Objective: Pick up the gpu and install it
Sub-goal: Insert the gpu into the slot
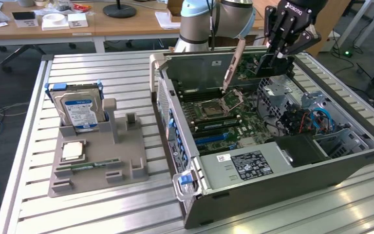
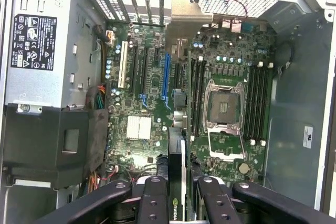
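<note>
The gpu (image 1: 268,68) hangs edge-down over the open computer case (image 1: 343,168), with my gripper (image 1: 276,61) shut on its top edge. In the wrist view the gpu (image 2: 177,150) runs as a thin black strip out from between my fingers (image 2: 152,203), and its silver bracket (image 2: 185,17) is at the far end by the case's rear slot openings. It hovers above the motherboard (image 2: 142,129), roughly in line with the long blue slot (image 2: 167,77) and apart from it.
A grey holder tray (image 1: 99,180) at the exterior view's left carries an upright hard drive (image 1: 80,109), a CPU (image 1: 73,151) and a RAM stick (image 1: 86,166). Inside the case are the power supply (image 1: 252,163), the open CPU socket (image 2: 224,106) and cables (image 1: 317,119).
</note>
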`<state>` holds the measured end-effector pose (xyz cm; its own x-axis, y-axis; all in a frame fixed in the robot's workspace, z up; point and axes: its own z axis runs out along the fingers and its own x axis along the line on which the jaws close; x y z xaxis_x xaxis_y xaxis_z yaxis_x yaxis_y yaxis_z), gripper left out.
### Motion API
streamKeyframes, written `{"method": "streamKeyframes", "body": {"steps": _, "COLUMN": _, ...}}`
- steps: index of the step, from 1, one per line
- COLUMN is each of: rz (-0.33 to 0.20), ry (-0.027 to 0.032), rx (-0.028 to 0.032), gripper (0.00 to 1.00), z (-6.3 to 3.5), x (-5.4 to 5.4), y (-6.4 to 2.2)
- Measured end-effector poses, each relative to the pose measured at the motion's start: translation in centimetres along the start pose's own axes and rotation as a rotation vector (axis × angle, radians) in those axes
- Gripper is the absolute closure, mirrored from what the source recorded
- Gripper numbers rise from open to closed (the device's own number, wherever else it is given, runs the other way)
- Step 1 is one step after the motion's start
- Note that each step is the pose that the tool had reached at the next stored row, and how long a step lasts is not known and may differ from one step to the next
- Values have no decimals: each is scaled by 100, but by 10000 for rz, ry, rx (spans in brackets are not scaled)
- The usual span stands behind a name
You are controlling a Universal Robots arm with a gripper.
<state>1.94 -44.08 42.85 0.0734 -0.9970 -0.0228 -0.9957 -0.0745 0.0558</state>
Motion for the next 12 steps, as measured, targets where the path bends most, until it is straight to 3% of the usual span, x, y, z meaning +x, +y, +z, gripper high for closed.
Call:
{"method": "streamKeyframes", "body": {"steps": 8, "rz": -3, "ry": 1, "rx": 10, "gripper": 74, "z": 11, "x": 0, "y": 0}}
{"method": "streamKeyframes", "body": {"steps": 12, "rz": -4, "ry": 5, "rx": 90, "gripper": 74, "z": 67, "x": 0, "y": 10}}
